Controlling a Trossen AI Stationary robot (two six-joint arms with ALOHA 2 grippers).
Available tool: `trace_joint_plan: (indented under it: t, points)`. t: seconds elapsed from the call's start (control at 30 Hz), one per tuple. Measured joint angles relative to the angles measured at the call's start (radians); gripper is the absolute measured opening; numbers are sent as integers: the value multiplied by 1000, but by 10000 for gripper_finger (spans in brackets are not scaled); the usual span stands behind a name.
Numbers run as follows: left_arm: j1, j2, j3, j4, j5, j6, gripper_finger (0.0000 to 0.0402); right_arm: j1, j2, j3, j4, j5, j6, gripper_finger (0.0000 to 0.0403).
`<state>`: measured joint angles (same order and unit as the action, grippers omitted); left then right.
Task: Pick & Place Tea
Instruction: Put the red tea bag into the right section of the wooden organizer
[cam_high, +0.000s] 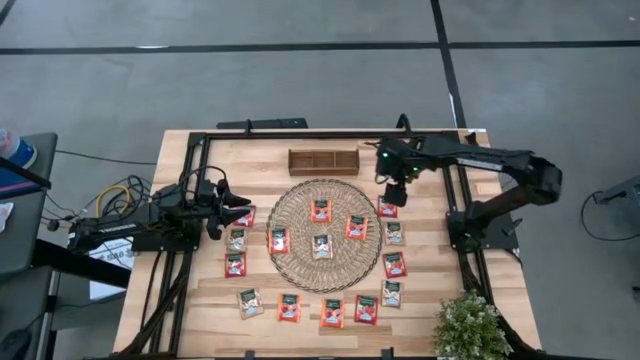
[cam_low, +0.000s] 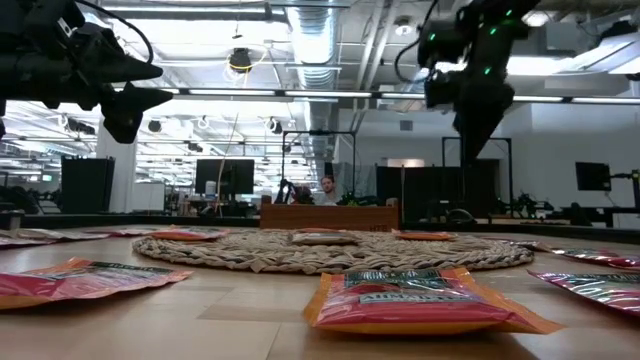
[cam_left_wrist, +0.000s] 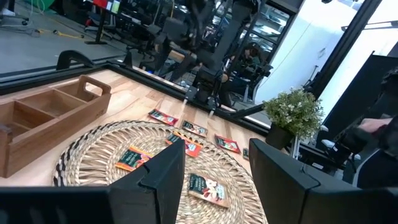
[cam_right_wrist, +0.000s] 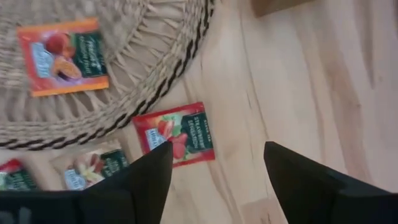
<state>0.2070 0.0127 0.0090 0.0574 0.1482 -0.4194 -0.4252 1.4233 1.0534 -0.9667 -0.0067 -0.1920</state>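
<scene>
Several small tea sachets lie flat on the table and on the round woven mat (cam_high: 323, 235), most of them red-orange and some pale. My right gripper (cam_high: 395, 190) hangs open above the table at the mat's far right, pointing steeply down. Below it lies a red sachet (cam_right_wrist: 177, 135) on the bare wood, just off the mat's edge and clear of the fingers. An orange sachet (cam_right_wrist: 62, 56) rests on the mat and a pale one (cam_right_wrist: 93, 168) lies beside the red one. My left gripper (cam_high: 235, 205) waits open and level at the mat's left, holding nothing (cam_left_wrist: 216, 149).
A brown wooden compartment tray (cam_high: 323, 161) stands beyond the mat at the far side. A potted plant (cam_high: 468, 325) sits at the near right corner. Black frame rails (cam_high: 196, 180) run along the table's sides. A person (cam_low: 327, 186) is in the room beyond the table.
</scene>
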Motion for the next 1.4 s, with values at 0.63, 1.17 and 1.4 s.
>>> trace_joint_plan:
  t: [0.63,1.17,1.4]
  points:
    - [0,0,0,-1,0,1,170,-113,364,-2,43,-86,-137,235]
    - [0,0,0,-2,-1,1,170,-125,418,-5,86,-85,-54,231]
    - [0,0,0,-2,0,-8,170,-122,401,-61,130,-51,-36,195]
